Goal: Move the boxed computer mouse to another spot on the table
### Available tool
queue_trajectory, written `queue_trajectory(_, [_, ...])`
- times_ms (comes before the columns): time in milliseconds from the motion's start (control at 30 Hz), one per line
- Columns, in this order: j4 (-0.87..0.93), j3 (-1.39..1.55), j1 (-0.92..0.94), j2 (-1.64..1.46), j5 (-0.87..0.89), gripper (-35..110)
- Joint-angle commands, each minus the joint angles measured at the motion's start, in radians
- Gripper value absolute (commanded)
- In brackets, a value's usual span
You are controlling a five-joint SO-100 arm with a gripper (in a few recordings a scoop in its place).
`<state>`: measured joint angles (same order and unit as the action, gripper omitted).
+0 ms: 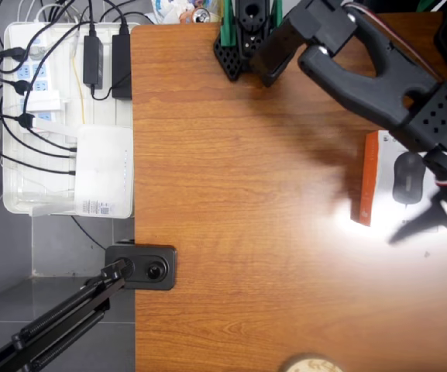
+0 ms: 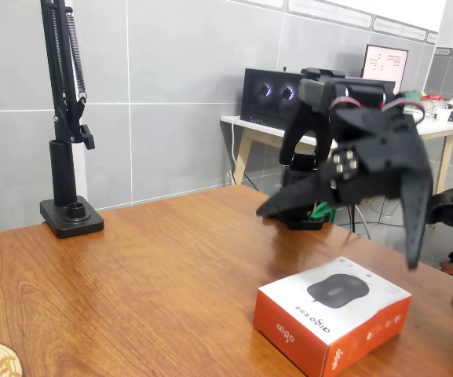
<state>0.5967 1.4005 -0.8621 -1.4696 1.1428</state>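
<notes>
Boxed computer mouse (image 2: pixel 332 316), white-faced with an orange-red side, lies flat on the tabletop (image 2: pixel 132 275) near its front right corner in the fixed view, and against the right edge in the overhead view (image 1: pixel 393 178). Directly above it hangs the black pincer (image 2: pixel 344 216), fingers spread wide and clear of the box, gripping nothing. Judged from this, the grasp is not yet made, so lifting, carrying and setting down elsewhere all remain.
</notes>
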Motion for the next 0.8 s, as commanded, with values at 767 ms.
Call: queue_trajectory(767, [0.156, -0.150, -0.040, 0.092, -0.400, 104])
